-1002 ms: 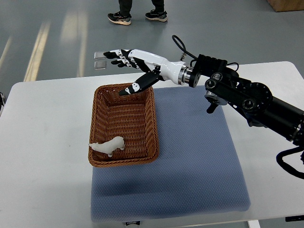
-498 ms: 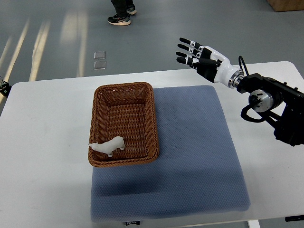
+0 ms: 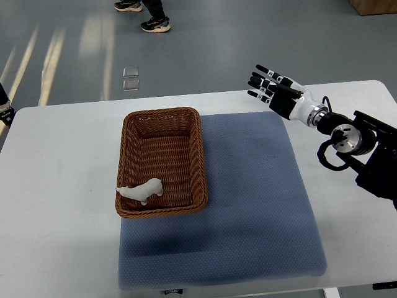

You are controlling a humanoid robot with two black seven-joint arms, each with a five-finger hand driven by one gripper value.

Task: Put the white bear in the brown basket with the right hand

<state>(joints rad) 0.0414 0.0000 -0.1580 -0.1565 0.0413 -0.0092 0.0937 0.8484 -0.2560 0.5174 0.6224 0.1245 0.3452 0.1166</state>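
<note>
Already the small white toy bear (image 3: 142, 190) lies in the near left corner of the brown woven wicker basket (image 3: 197, 162), its head over the rim. The basket sits partly on a blue-grey padded mat (image 3: 254, 205). Well apart, the right hand (image 3: 278, 94) hovers with fingers spread, holding nothing.

Grey smooth floor (image 3: 186, 37), pale light streaks at left. White table (image 3: 56, 236) carrying a blue-grey mat (image 3: 254, 211). A person's dark shoes (image 3: 155, 25) at top edge. Brown box corner (image 3: 372, 6) top right.
</note>
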